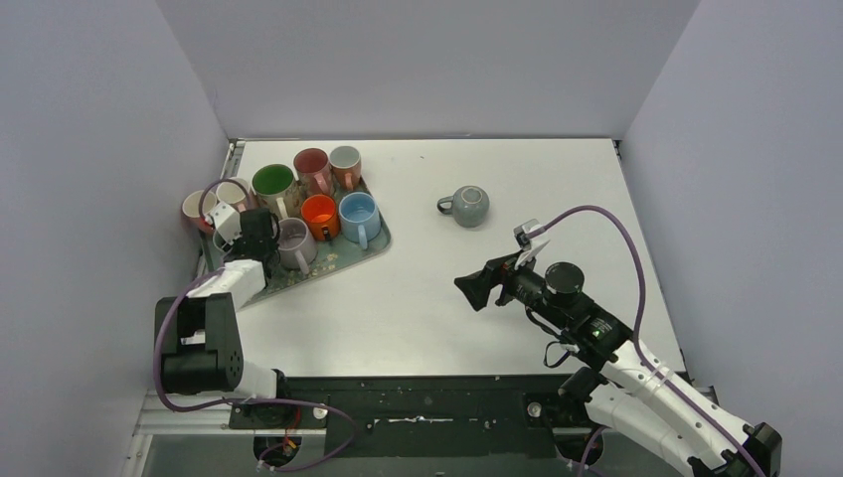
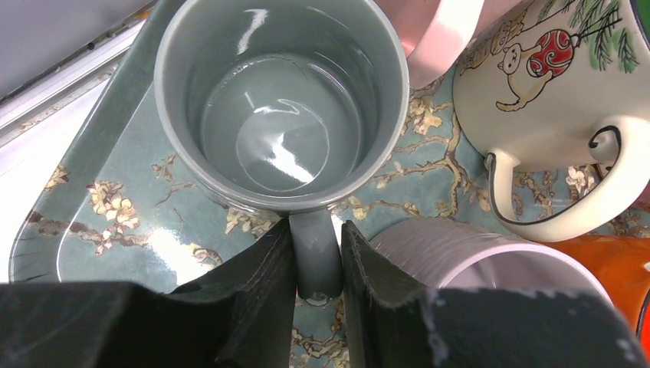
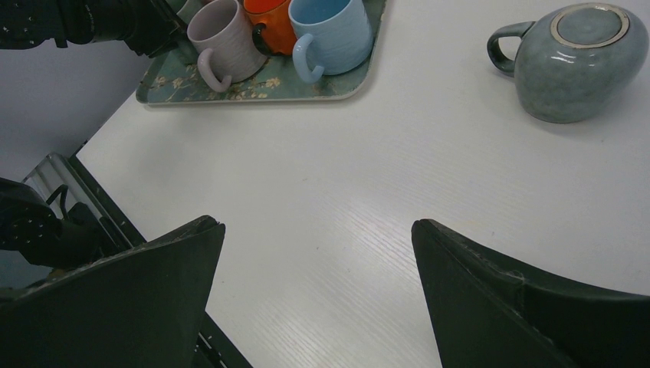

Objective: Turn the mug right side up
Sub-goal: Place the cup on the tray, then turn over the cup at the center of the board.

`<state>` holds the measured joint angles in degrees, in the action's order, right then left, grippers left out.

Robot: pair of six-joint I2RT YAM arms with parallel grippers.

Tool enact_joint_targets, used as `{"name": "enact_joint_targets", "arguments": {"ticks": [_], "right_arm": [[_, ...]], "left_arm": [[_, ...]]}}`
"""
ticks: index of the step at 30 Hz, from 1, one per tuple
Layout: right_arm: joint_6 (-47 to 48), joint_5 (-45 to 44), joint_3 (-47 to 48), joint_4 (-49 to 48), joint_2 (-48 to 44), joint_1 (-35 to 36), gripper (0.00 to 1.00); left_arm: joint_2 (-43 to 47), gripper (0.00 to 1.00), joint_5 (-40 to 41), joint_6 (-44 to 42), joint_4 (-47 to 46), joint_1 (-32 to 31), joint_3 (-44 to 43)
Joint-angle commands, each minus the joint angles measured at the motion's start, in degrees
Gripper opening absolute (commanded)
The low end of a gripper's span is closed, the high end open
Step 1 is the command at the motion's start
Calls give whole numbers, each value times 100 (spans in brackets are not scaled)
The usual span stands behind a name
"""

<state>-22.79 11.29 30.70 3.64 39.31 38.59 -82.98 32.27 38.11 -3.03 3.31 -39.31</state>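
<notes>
A round grey-blue mug [image 1: 469, 206] lies upside down on the white table, base ring up and handle to the left; it also shows in the right wrist view [image 3: 582, 61]. My right gripper [image 1: 475, 291] is open and empty above bare table [image 3: 318, 230], well short of that mug. My left gripper [image 1: 256, 231] is over the tray. In the left wrist view it [image 2: 318, 261] is shut on the handle of an upright grey mug [image 2: 280, 100], which stands on the tray.
The floral teal tray [image 1: 348, 260] at the left holds several upright mugs: green, pink, orange, blue and lilac [image 1: 294, 243]. A white cartoon mug [image 2: 552, 100] and a lilac mug [image 2: 475, 253] crowd the left gripper. Grey walls enclose the table.
</notes>
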Motion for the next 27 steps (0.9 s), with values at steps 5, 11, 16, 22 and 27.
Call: {"name": "enact_joint_targets", "arguments": {"ticks": [5, 11, 16, 22, 27], "right_arm": [[-29, -138, 229, -180, 116, -27, 100], [-156, -163, 243, -254, 253, -21, 100], [-263, -322, 373, -273, 630, -18, 100], [-275, -1198, 873, -245, 1397, -35, 100], [557, -1533, 1727, -197, 2711, -89, 100]], "left_arm": [[190, 35, -379, -30, -178, 27, -443], [824, 48, -446, -99, 289, 29, -543], [1441, 56, -810, -413, 685, 29, -513], [2103, 97, -2587, -1217, 1055, 9, -550], [2735, 97, -3986, -1599, 1099, -87, -348]]}}
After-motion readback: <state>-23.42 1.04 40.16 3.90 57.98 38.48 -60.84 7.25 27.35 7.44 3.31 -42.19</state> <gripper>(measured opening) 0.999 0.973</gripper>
